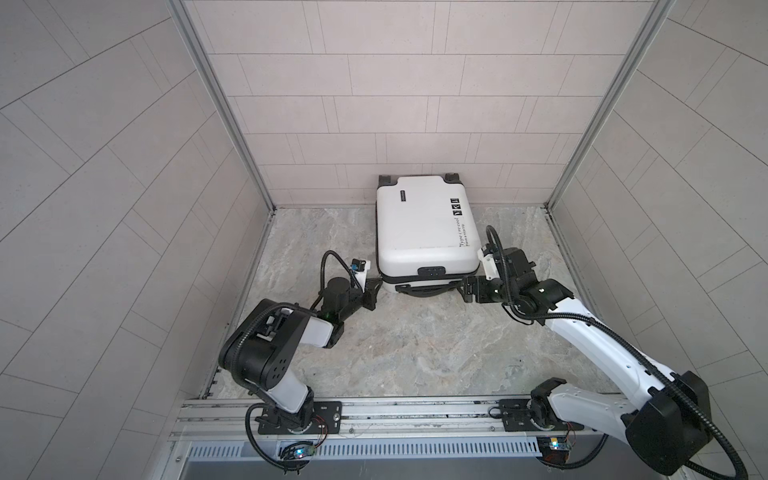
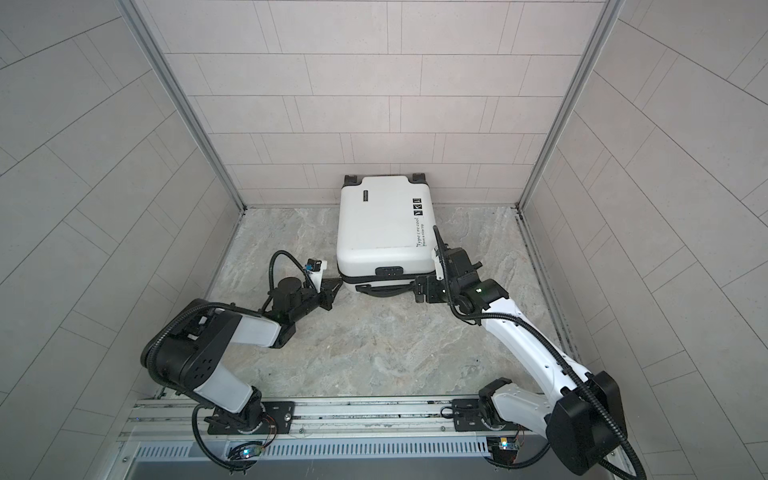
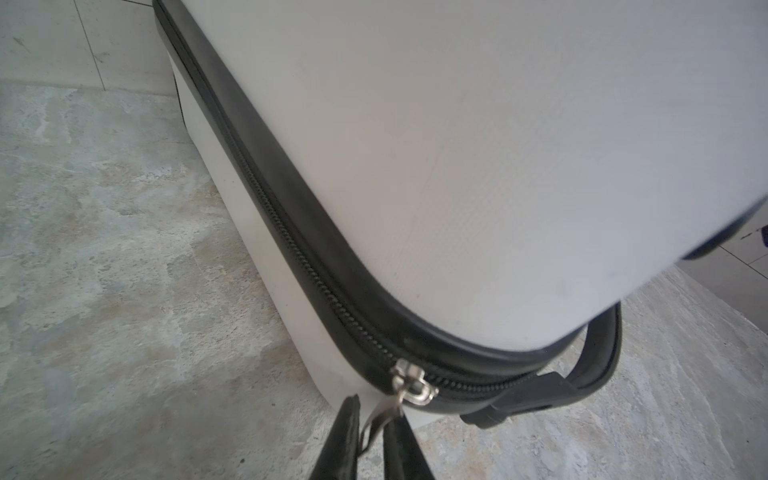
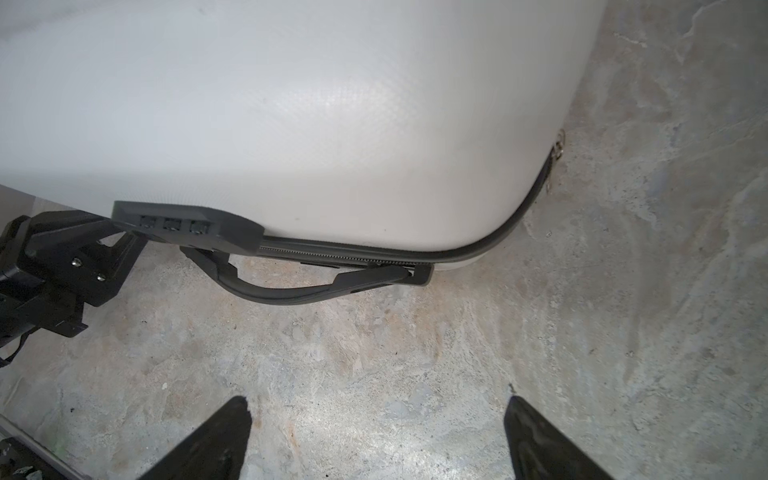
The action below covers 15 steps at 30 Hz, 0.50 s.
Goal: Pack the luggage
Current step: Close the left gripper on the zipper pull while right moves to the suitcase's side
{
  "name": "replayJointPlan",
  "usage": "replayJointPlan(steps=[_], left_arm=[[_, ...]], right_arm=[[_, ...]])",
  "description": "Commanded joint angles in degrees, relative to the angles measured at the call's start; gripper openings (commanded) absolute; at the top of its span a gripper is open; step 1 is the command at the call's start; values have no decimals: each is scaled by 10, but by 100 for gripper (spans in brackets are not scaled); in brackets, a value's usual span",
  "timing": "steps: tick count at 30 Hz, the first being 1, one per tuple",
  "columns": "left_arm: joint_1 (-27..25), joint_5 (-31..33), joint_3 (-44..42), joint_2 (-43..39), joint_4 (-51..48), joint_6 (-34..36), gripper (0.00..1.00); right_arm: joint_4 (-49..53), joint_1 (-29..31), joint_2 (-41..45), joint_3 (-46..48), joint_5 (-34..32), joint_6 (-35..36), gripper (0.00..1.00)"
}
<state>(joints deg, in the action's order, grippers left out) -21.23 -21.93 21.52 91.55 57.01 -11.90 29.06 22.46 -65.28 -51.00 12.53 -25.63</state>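
Overhead, in both top views, the closed luggage [image 1: 424, 224] [image 2: 382, 224] lies flat on the counter [image 1: 415, 345] at the back wall [image 1: 395, 104], with the left gripper [image 1: 375, 289] at its near-left corner and the right gripper [image 1: 464, 289] at its near-right. Left wrist view: the fingers [image 3: 347, 436] pinch the zipper pull [image 3: 380, 415]. Right wrist view: the fingers [image 4: 224, 432] stand wide apart over the counter, short of the handle [image 4: 291, 293].

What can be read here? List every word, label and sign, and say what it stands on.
"Have a nice trip": small print on the white hard-shell suitcase.
"Type c re cool", roughly: black script line beside it.
Three black stickers: too small to read.
Small black plate: too small.
Black combination lock dials: blurred.
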Motion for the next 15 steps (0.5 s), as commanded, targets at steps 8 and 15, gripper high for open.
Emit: replayJointPlan(steps=[8,15], left_arm=[[3,-20,16,-27,1,14,6],[3,-13,18,-52,-52,19,0]], right_arm=[[19,-1,-5,-22,-18,2,100],[-1,-22,-11,-34,-16,-15,100]])
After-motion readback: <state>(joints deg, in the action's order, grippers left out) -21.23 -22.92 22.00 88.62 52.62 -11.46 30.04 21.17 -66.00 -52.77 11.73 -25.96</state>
